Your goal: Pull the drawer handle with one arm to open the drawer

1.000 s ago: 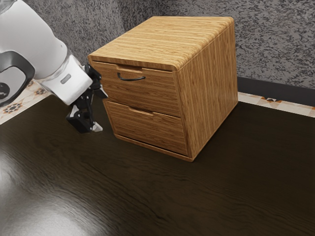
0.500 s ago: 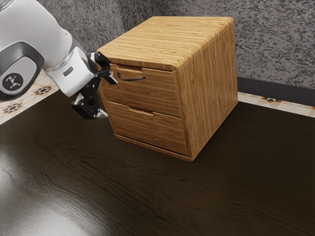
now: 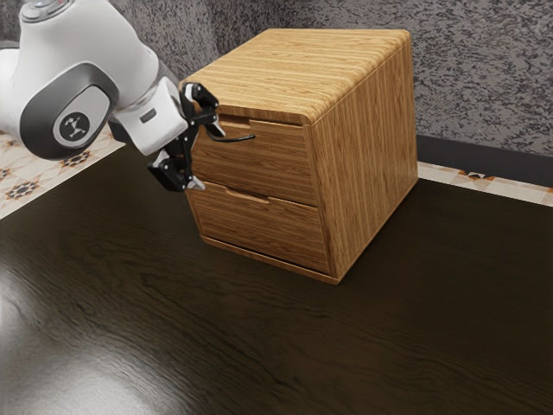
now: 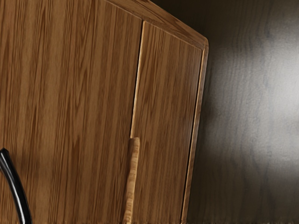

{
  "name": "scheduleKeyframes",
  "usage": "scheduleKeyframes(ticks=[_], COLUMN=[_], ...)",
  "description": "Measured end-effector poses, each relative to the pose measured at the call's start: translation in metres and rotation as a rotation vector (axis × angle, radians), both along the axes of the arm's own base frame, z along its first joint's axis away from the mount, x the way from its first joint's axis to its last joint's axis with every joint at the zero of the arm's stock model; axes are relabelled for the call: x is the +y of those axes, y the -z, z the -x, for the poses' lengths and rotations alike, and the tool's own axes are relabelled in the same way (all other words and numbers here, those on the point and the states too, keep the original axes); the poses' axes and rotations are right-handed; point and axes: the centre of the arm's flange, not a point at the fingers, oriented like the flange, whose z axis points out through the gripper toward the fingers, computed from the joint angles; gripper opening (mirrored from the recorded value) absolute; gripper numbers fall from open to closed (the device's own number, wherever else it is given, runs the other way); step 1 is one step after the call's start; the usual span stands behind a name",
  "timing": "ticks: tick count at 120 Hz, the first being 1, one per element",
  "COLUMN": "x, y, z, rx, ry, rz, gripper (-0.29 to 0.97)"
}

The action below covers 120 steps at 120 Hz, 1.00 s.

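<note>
A wooden cabinet [image 3: 354, 130] with two drawers stands on the dark table. The top drawer [image 3: 268, 164] sits flush with the cabinet front and carries a thin black wire handle [image 3: 233, 137]. My gripper [image 3: 201, 149] is open at the handle's end nearer the exterior view's left, one finger above it and one below, close to the drawer front. I cannot tell whether either finger touches the handle. In the wrist view the black handle [image 4: 13, 186] curves in front of the top drawer front [image 4: 70, 93], beside the lower drawer front [image 4: 163, 116].
The lower drawer [image 3: 268, 225] has a wooden lip [image 4: 132, 182] instead of a wire handle. The dark glossy table [image 3: 259, 346] stretches in front of the cabinet. A grey wall stands behind, and patterned floor tiles [image 3: 34, 173] lie at the exterior view's left.
My arm has swung up and toward the exterior view's right, bringing the gripper from beside the cabinet's lower corner to the top drawer's handle. The drawer has not moved.
</note>
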Motion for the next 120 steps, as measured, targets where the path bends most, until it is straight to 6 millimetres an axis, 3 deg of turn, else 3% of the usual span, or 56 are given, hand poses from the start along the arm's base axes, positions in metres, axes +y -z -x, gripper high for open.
scheduleKeyframes(ticks=[53, 80, 120], x=[0.013, 0.008, 0.019], y=[0.02, 0.007, 0.019], z=[-0.009, -0.021, -0.03], rx=[0.038, 0.004, 0.017], ry=[0.0, -0.002, -0.028], rz=[-0.02, -0.038, -0.019], gripper=[0.68, 0.68, 0.69])
